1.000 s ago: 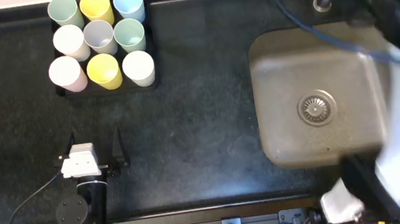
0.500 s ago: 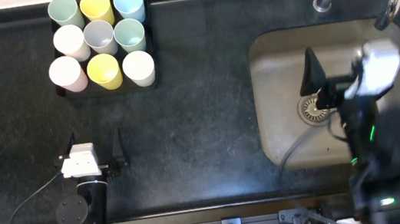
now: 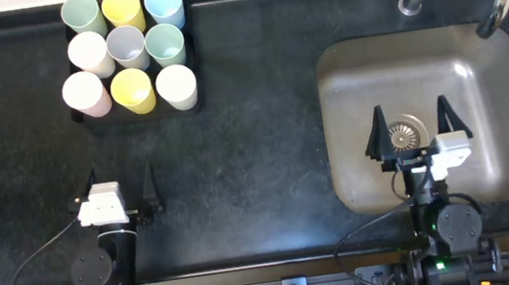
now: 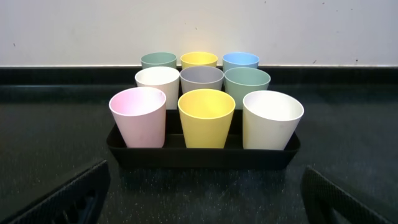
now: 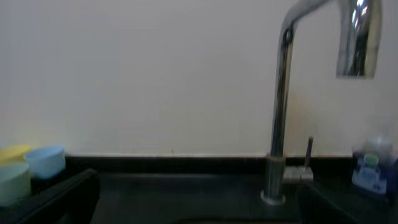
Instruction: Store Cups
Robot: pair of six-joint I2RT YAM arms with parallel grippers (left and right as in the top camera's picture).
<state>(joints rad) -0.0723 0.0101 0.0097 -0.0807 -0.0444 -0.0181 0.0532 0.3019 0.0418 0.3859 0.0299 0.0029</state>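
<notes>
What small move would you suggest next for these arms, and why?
Probably none, just rest: the black tray holds nine cups, three full rows with every slot taken, and the left gripper and right gripper stand open, holding nothing.

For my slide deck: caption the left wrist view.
Nine pastel cups stand upright, three by three, in a black tray on the dark countertop.

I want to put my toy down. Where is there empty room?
The dark countertop is bare between the black tray of nine pastel plastic cups and the steel sink. The tray is crowded: every spot holds a cup.
</notes>
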